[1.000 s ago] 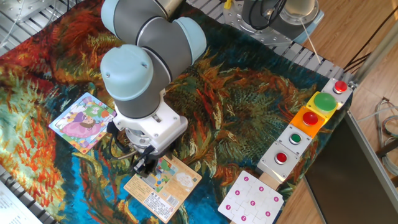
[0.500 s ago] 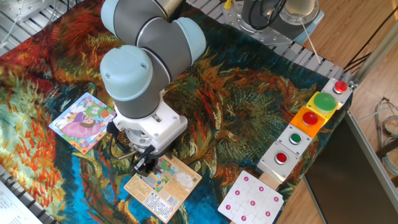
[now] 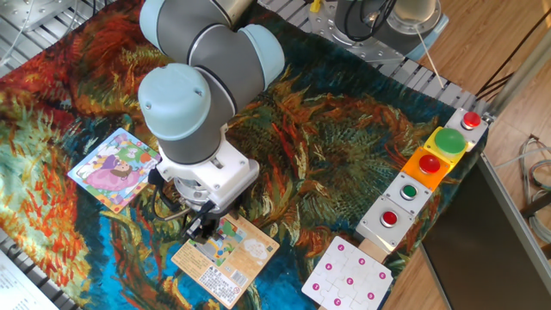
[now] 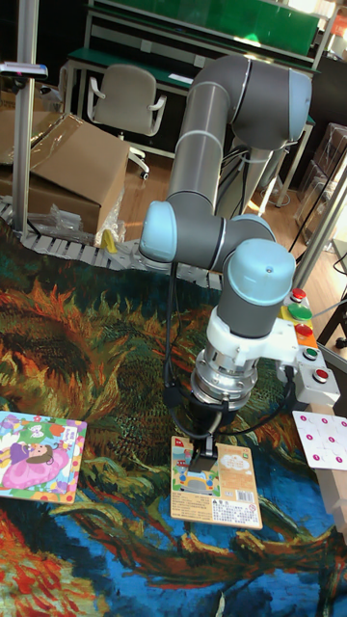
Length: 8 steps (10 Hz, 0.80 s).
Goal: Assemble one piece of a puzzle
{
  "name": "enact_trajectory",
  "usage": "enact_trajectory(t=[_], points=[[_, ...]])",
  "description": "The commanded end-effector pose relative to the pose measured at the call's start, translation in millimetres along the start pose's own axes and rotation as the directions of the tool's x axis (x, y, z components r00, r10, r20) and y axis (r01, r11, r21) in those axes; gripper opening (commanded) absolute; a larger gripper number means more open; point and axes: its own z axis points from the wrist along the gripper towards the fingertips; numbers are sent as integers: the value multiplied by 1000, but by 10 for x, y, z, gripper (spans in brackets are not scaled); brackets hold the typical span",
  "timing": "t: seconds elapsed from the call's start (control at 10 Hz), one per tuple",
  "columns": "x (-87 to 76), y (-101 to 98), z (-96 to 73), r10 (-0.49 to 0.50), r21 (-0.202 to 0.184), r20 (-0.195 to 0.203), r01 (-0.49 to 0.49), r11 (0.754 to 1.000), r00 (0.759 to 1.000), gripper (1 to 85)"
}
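The puzzle (image 3: 114, 168) lies flat on the patterned cloth at the left, also seen at the left edge as the puzzle (image 4: 37, 455); it shows a figure in a pink-purple dress. My gripper (image 3: 204, 231) points straight down, well to the right of the puzzle, with its tips at the colourful left part of a tan-orange card (image 3: 232, 258). In the tall fixed view the gripper (image 4: 200, 451) has its dark fingers drawn close together at the card (image 4: 226, 487). Whether a piece sits between them is hidden.
A white card with pink dots (image 3: 347, 275) lies at the front right. A box of coloured buttons (image 3: 426, 168) runs along the right edge of the cloth (image 3: 344, 146). The arm's big grey joints (image 3: 207, 52) tower over the middle.
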Motion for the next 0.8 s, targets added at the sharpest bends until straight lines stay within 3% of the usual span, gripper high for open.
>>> enact_trajectory(t=[0.0, 0.3, 0.7], points=[[-57, 1, 13, 0, 2, 17, 0, 1000, 1000, 507], [-7, -16, 13, -9, 6, 2, 9, 1000, 1000, 493], [-33, -34, 29, -3, 7, 12, 3, 1000, 1000, 483]])
